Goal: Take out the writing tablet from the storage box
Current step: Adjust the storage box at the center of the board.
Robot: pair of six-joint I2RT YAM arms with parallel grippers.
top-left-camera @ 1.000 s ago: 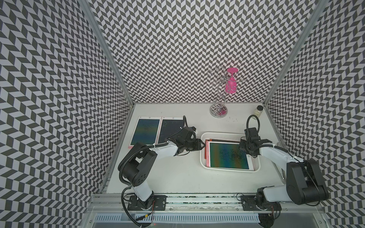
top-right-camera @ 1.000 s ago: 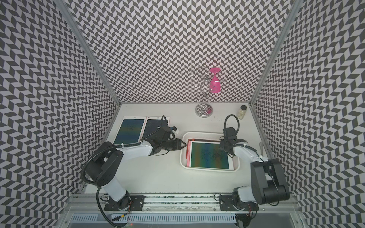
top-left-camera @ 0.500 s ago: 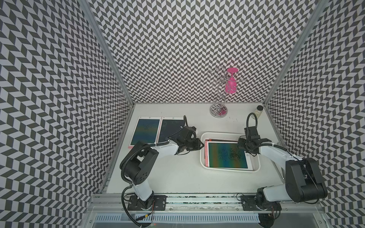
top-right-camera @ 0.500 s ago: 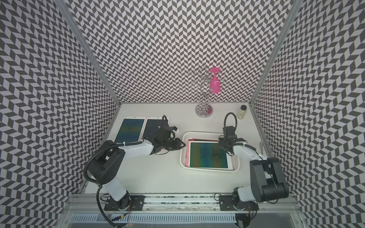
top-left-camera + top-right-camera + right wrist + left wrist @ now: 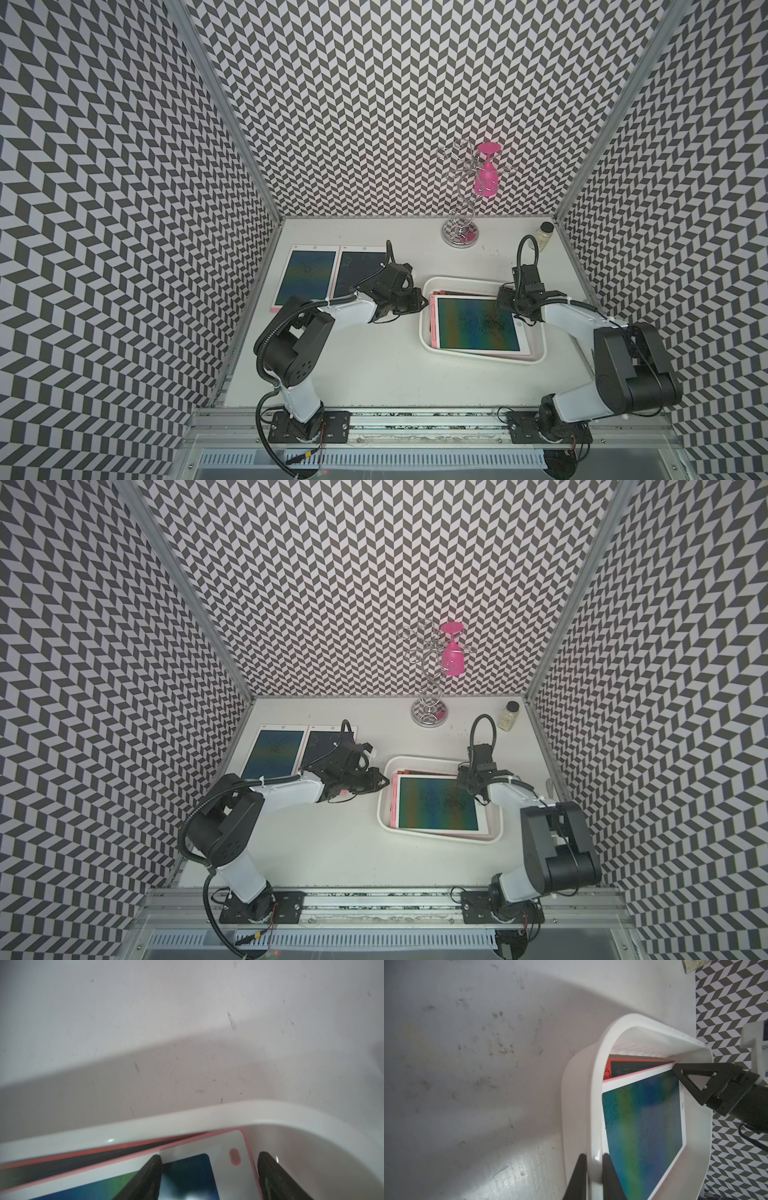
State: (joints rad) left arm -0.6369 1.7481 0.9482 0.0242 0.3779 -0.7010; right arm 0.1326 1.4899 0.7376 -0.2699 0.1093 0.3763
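One writing tablet (image 5: pixel 478 323) lies topmost in the storage box (image 5: pixel 424 328), right of centre in both top views, and by the look of it is not yet lifted. The right fingers (image 5: pixel 149 1176) stand open astride its corner, gripping nothing. The left fingers (image 5: pixel 581 1172) pinch the box rim. A red tablet (image 5: pixel 633 1067) shows beneath. Two tablets (image 5: pixel 306 276) lie side by side on the worktop (image 5: pixel 374 374), upper left. That makes four tablets and one box.
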